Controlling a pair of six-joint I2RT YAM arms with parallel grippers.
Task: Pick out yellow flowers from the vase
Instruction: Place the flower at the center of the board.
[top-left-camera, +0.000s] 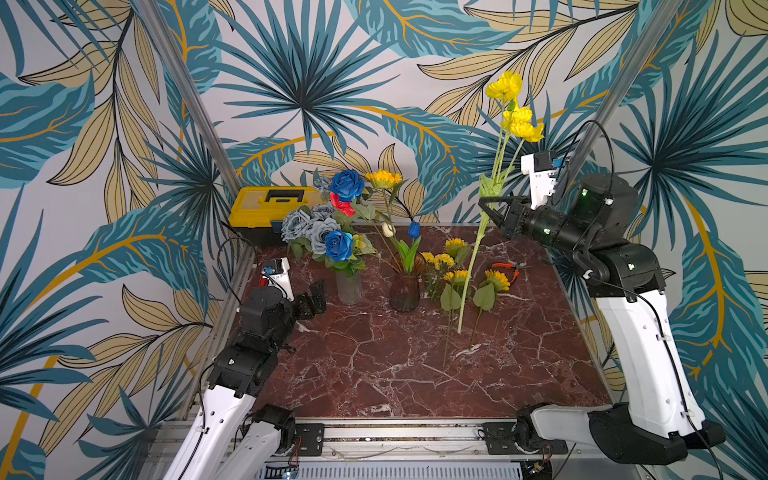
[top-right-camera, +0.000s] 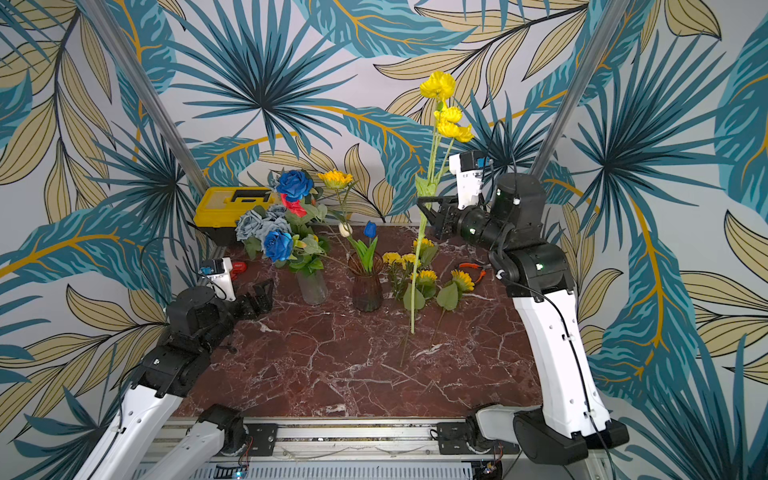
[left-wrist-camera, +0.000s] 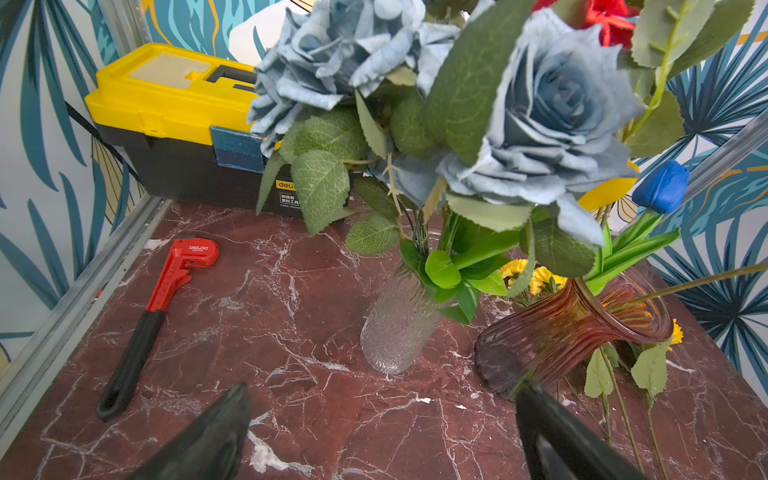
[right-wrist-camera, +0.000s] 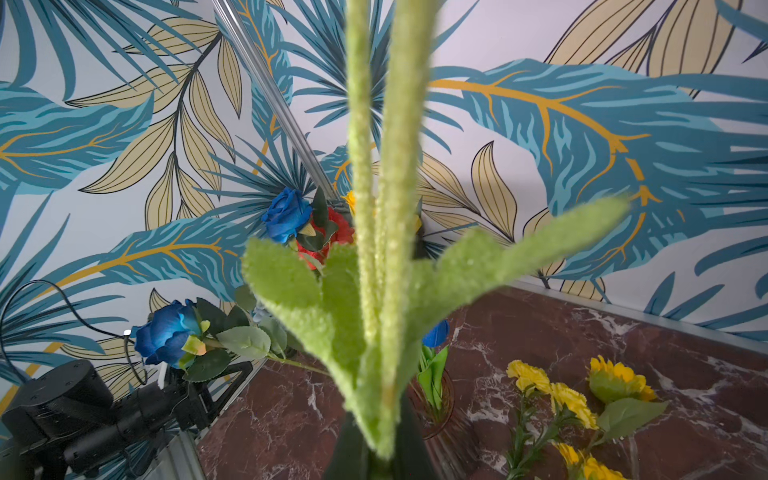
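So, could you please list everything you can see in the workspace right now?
table: one, dark red marble
amber vase: one, amber, mid-table
clear vase: one, clear, beside amber vase
held yellow flower spray: one, yellow heads on green stem, upright above table
loose yellow flowers: several, yellow, lying on table beside amber vase
sunflower: one, yellow, standing in amber vase
tulips: two, blue and white, amber vase
blue roses: two, blue, clear vase
grey roses: a few, grey, clear vase
red flower: one, red, clear vase
toolbox: one, yellow and black, back corner
wrench: one, red, near toolbox
pliers: one, orange-handled, behind loose flowers
left gripper: one, black, open, near clear vase
right gripper: one, black, shut on spray's stem
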